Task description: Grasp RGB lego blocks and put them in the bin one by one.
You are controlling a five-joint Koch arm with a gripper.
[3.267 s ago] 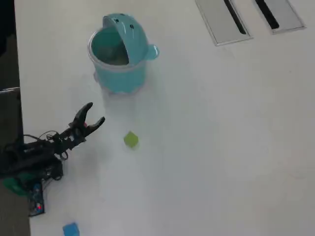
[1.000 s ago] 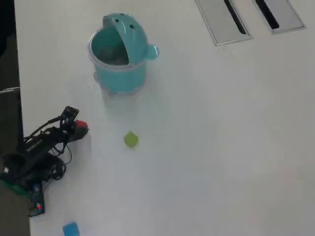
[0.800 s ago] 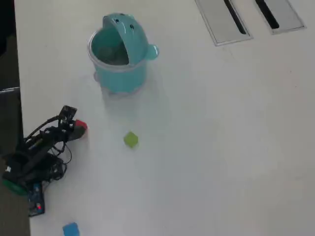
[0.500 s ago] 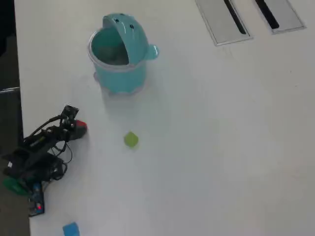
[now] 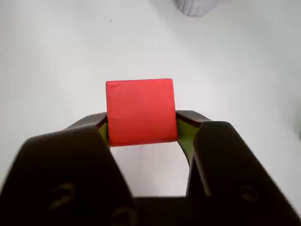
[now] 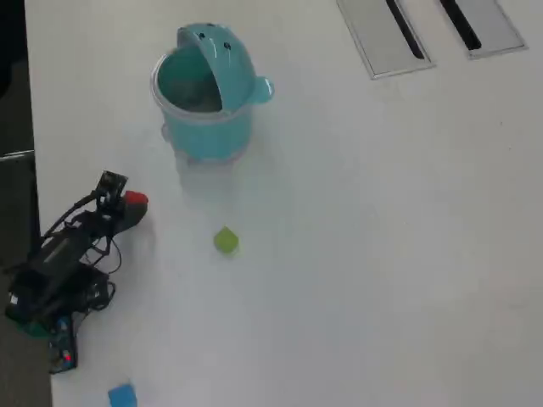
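Red block (image 5: 140, 112), yellow-green block (image 6: 225, 241), blue block (image 6: 121, 395); teal bin (image 6: 206, 127); black pincer (image 5: 141, 134), green-lined jaws.

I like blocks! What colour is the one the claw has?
Red, held in the claw; clearest in the wrist view.

White table surface under even, diffuse light.
The table (image 6: 382, 254) carries two grey slotted panels (image 6: 428, 30) at its far edge; a dark strip, possibly floor (image 6: 13, 85), borders its left side.
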